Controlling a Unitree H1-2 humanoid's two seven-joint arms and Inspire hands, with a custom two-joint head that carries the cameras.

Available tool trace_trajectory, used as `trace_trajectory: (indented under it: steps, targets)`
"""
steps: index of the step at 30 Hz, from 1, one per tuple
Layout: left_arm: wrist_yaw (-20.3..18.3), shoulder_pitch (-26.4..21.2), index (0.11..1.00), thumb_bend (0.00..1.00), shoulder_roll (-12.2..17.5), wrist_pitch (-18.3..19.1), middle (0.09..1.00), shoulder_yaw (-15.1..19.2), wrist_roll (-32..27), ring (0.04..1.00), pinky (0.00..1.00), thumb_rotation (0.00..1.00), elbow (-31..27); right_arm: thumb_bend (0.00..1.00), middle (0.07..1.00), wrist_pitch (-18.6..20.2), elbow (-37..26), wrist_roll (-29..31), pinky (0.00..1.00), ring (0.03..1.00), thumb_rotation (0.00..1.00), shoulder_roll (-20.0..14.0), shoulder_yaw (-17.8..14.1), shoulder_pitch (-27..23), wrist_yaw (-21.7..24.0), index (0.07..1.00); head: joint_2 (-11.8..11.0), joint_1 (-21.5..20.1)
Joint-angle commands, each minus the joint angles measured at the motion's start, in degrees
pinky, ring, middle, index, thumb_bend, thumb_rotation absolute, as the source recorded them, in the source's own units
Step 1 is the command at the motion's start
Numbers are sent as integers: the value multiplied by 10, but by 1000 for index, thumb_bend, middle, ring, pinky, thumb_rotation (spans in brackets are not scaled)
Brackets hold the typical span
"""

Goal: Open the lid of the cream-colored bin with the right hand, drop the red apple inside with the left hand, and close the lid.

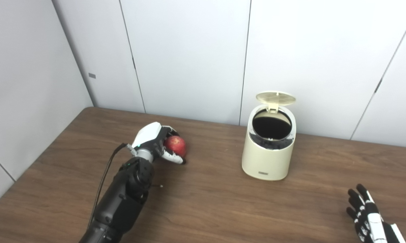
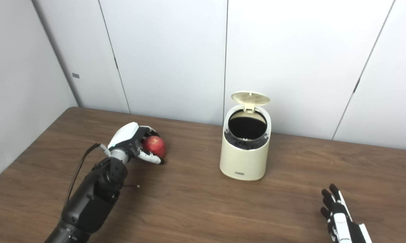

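cream-coloured bin (image 1: 268, 152) stands on the tabletop (image 1: 206, 202) with its lid (image 1: 276, 98) tipped up; well left of the bin the left hand (image 1: 155, 143) is curled around the red apple (image 1: 176, 145); right of the bin, nearer the camera, the right hand (image 1: 366, 212) lies empty, fingers spread

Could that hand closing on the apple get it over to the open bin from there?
Probably yes. The left hand is closing on the red apple, the lid stands open, and only bare table lies between it and the bin.
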Motion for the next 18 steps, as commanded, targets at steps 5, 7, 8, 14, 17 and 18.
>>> trace_trajectory:
  steps: [5, 7, 8, 14, 17, 18]
  targets:
    - [8, -33, 689, 813, 1, 1, 722, 5, -14, 673, 572, 64, 2, 541, 936, -15, -9, 5, 954, 969, 962, -2, -4, -6, 2, 987, 1, -1]
    - [12, -34, 676, 812, 0, 0, 710, 6, -21, 668, 572, 44, 5, 540, 930, -13, -10, 11, 960, 969, 950, -1, -6, -7, 3, 986, 1, -1]
    - [16, -34, 655, 801, 0, -2, 650, 6, -26, 596, 507, 17, 7, 543, 927, -13, -10, 12, 959, 967, 950, -2, -6, -7, 3, 986, 1, -1]
    - [43, -33, 501, 510, -3, -5, 505, 8, -35, 431, 452, 0, 10, 515, 919, -7, -17, 18, 962, 964, 964, 0, -8, -7, 1, 985, 4, 0]
    - [54, -30, 472, 501, 1, -9, 517, 2, -30, 447, 465, 0, 6, 484, 916, -8, -17, 21, 964, 964, 968, 0, -9, -7, 2, 982, 4, 1]
    - [57, -29, 469, 500, 3, -12, 518, 0, -28, 450, 464, 0, 6, 483, 915, -8, -17, 20, 964, 964, 967, 0, -8, -7, 2, 981, 4, 2]
